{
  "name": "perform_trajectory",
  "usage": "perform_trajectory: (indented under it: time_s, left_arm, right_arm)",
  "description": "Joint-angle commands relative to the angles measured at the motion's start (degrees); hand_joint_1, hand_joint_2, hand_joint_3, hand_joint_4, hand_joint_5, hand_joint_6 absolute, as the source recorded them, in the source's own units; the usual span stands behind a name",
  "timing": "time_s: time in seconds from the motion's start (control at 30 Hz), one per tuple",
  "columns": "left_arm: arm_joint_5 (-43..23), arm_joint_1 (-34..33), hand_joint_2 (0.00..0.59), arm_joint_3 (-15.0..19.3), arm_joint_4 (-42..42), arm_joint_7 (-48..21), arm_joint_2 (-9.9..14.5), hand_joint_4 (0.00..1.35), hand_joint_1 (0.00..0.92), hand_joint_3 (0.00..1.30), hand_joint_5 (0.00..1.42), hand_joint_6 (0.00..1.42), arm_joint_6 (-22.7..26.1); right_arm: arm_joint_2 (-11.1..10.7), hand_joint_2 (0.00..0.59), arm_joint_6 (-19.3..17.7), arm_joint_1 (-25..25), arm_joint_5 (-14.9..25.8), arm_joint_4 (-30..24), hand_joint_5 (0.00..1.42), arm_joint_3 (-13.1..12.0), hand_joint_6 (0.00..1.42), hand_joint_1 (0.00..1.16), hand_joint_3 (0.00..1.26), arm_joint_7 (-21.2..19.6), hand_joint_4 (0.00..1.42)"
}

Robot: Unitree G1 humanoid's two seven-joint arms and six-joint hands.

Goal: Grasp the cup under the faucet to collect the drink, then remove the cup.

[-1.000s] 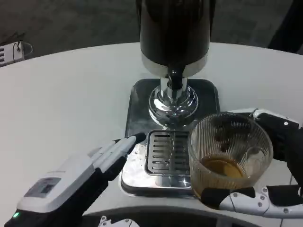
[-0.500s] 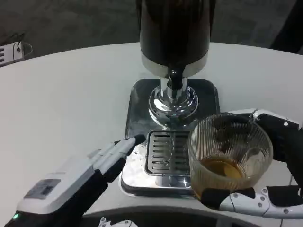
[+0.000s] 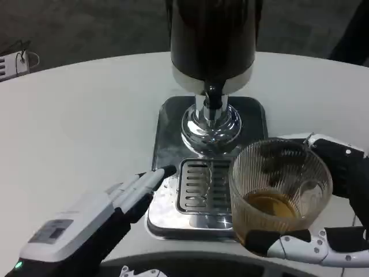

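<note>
Right hand [image 3: 331, 202] grasps ribbed glass cup [image 3: 279, 190] of amber drink, fingers wrapped behind and beneath it, right of drip tray [image 3: 199, 187]; left hand [image 3: 86, 222] released, fingers extended.

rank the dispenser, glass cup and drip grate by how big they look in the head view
1. dispenser, cut off by the top edge
2. glass cup, nearer the camera, so it looks enlarged
3. drip grate, partly hidden behind the cup

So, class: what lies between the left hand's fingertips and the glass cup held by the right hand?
In the head view, the slotted drip grate lies between the left hand and the glass cup, which the right hand holds.
</note>
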Motion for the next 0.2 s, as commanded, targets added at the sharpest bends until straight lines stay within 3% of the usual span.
perform_trajectory:
  time_s: [0.03, 0.2]
  left_arm:
    - [-0.3, 0.7, 0.068, 0.8, -0.3, -0.7, 0.5, 0.0, 0.0, 0.0, 0.0, 0.04, 0.2]
    - [-0.3, 0.8, 0.068, 0.8, -0.4, -0.8, 0.5, 0.0, 0.0, 0.0, 0.0, 0.04, 0.4]
  right_arm:
    - [0.2, 0.188, -1.0, 0.0, 1.1, -1.5, 1.38, -0.2, 1.42, 0.98, 1.04, -0.1, 1.27]
    - [0.2, 0.188, -0.9, -0.1, 1.1, -1.4, 1.38, -0.1, 1.42, 0.98, 1.04, -0.1, 1.27]
